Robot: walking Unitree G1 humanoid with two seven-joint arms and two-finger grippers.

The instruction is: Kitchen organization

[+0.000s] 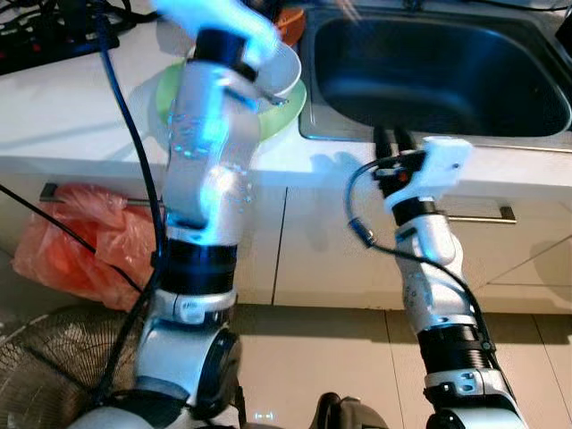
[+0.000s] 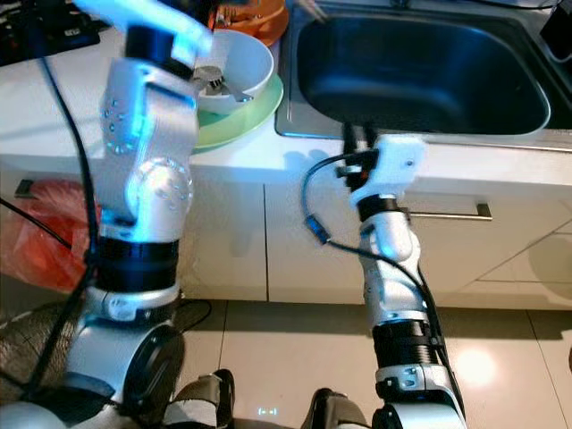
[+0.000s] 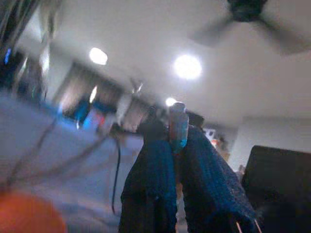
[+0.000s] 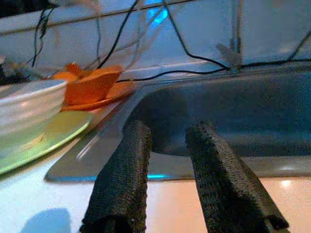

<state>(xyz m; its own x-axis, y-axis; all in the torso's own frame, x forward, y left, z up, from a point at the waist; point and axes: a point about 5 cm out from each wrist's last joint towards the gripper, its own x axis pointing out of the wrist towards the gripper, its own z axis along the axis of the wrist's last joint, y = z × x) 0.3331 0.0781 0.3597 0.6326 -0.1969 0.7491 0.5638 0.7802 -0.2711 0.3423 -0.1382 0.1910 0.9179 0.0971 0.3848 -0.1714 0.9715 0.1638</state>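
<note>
Your work sits on the white surface (image 2: 54,116) just left of the sink (image 2: 420,67): a white bowl (image 2: 241,58) resting in a pale green plate (image 2: 246,121), with something orange (image 4: 92,85) behind them on the far side. Inside the bowl you can make out what looks like metal cutlery (image 2: 214,82), though the raised left arm covers part of it, so treat that as a guess.

Your left gripper (image 3: 177,160) is lifted high and pointing up toward the ceiling, its fingers clenched on a small slim object (image 3: 178,127), pale and bluish at the tip; the blur keeps me from naming it. Your right gripper (image 4: 170,179) hovers at the near edge of the surface, aimed at the sink's front rim, fingers parted and holding nothing.

Expect the bowl and plate to be ceramic or something similar: rigid, smooth, fairly heavy for two thin fingers, and breakable if dropped onto the steel sink or tiled floor. The glaze will likely be slippery, so pinch the bowl across its rim wall, one finger inside and one outside, rather than squeezing the curved outer sides. Lift the bowl off first; the plate lies flat, so slide it until its rim overhangs the near edge before gripping. Loose cutlery will shift and rattle if you tilt.
</note>
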